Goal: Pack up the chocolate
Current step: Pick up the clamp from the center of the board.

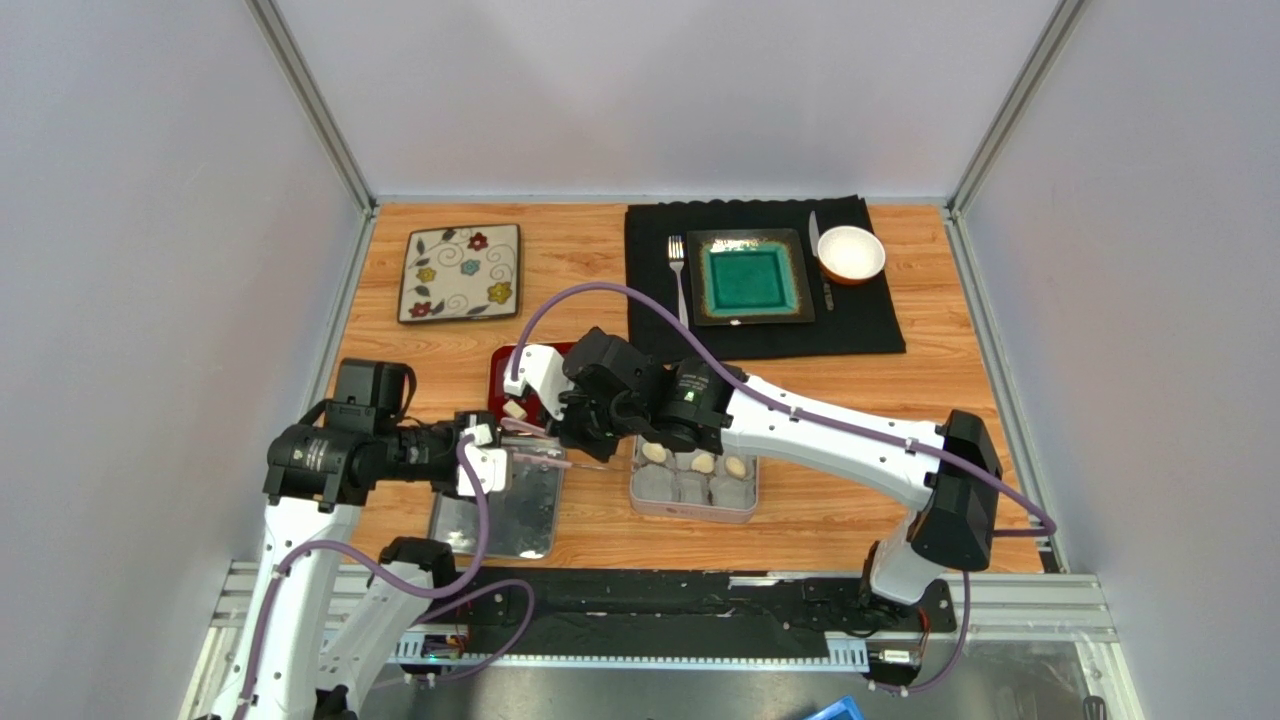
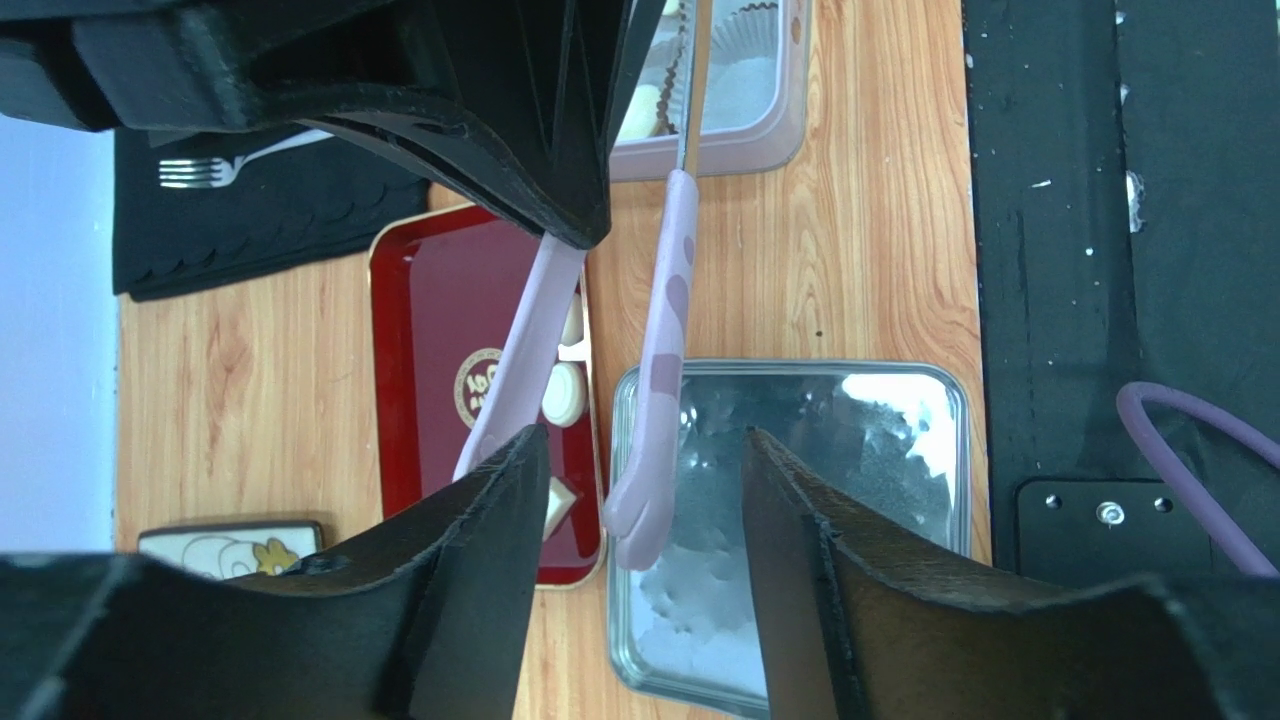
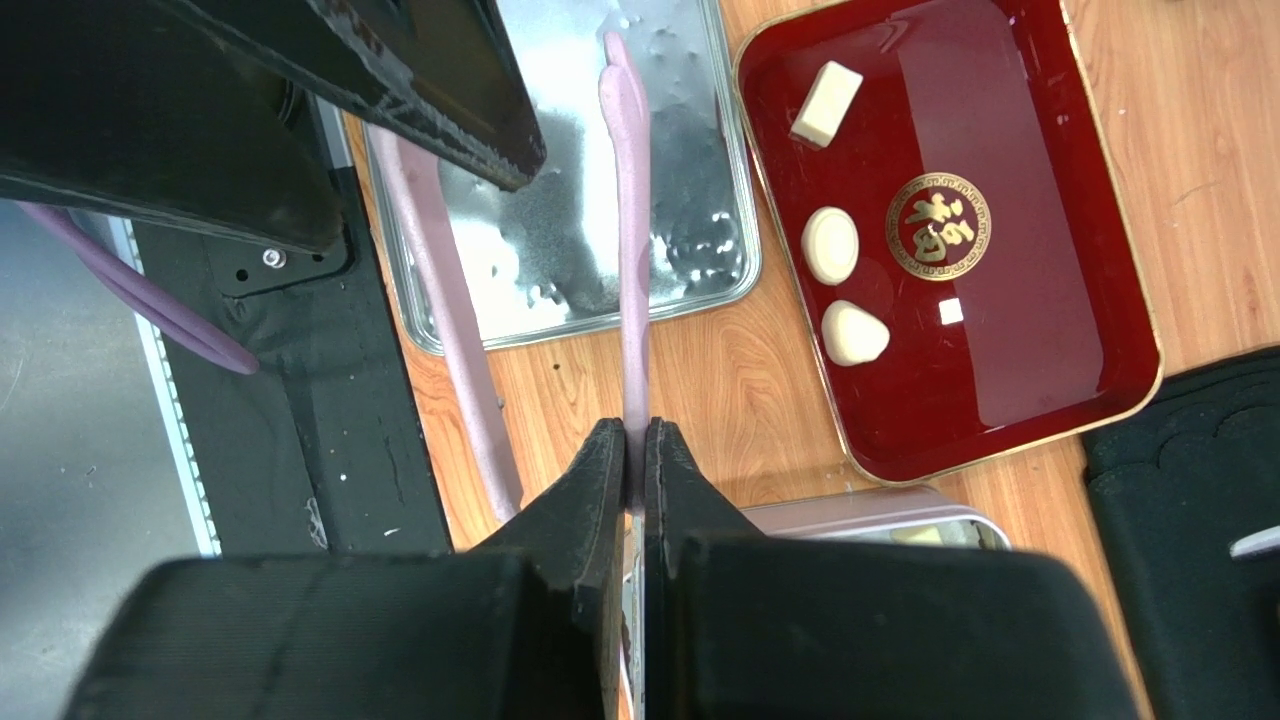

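Note:
Three cream pieces of chocolate (image 3: 830, 243) lie on the red tray (image 3: 1037, 225), also seen in the left wrist view as chocolate (image 2: 564, 390). More chocolate (image 1: 694, 462) sits in the lilac box (image 1: 694, 503). My right gripper (image 3: 634, 435) is shut on one arm of lilac-tipped tongs (image 3: 633, 225). The tongs (image 2: 661, 345) reach over the metal lid (image 2: 842, 450). One tong tip hangs between the fingers of my open left gripper (image 2: 643, 438), touching neither. The other tong arm (image 2: 519, 360) passes behind my left finger (image 2: 496, 510).
A white paper cup (image 2: 759, 23) sits in the box. At the back lie a floral plate (image 1: 460, 273) and a black mat (image 1: 872, 315) with a green dish (image 1: 751, 278), fork (image 1: 678, 270) and white bowl (image 1: 851, 254). A black strip (image 1: 676, 600) runs along the near edge.

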`<action>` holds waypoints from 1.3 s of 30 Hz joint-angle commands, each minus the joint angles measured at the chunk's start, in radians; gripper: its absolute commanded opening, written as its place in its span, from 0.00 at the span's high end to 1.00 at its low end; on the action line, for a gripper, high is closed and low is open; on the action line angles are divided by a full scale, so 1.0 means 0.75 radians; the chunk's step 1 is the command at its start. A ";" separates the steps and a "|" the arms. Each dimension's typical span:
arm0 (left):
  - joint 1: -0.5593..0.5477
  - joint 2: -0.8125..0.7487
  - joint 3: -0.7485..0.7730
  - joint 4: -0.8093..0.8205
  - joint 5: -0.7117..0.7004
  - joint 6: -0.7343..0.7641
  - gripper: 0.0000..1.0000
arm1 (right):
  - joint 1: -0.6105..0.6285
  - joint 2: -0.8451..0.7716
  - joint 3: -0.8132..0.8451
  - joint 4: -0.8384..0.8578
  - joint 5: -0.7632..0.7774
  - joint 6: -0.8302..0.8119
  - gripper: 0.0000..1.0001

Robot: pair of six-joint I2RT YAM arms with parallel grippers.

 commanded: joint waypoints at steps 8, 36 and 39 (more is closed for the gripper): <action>-0.006 0.057 0.021 -0.135 -0.018 -0.024 0.64 | 0.019 -0.080 0.068 0.068 0.075 -0.043 1.00; 0.020 0.170 -0.188 1.077 0.547 -1.769 1.00 | -0.496 -1.090 -0.721 0.507 -0.292 0.269 0.22; 0.024 0.256 -0.157 1.211 0.718 -2.013 1.00 | -0.639 -1.127 -0.852 0.675 -0.499 0.420 0.10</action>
